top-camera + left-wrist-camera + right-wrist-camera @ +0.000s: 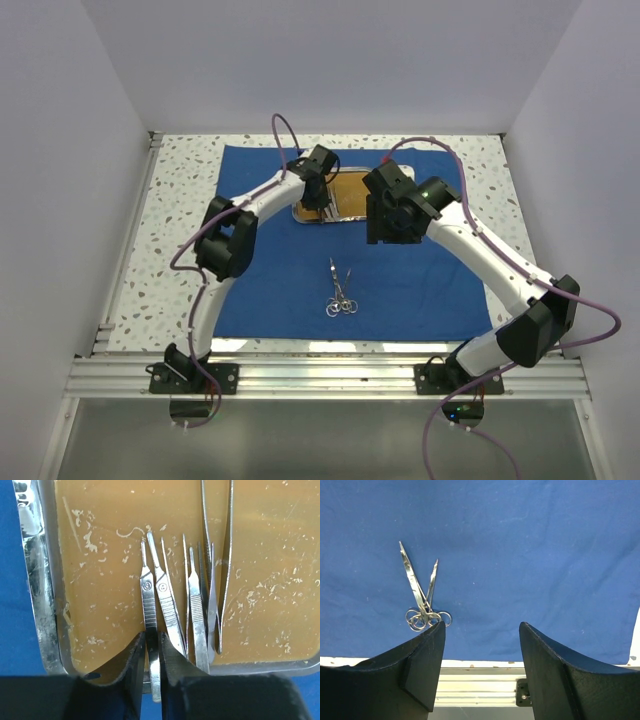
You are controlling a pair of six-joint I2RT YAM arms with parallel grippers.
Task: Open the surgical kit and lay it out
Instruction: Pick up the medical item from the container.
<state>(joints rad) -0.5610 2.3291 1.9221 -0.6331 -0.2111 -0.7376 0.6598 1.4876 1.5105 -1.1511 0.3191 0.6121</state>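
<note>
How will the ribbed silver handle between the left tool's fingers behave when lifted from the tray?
The ribbed handle looks solid steel, so probably stiff and light. Being thin and polished, it may pivot or slip in the left tool. Its neighbour lies close beside it and may shift.

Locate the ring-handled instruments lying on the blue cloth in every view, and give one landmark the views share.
Top external: ring-handled instruments at centre, just below the tray.
Left wrist: not in it; only the tray shows, left pincer closed on a flat handle.
Right wrist: upper left, rings toward the picture's bottom.
Shared landmark: the blue cloth.
</note>
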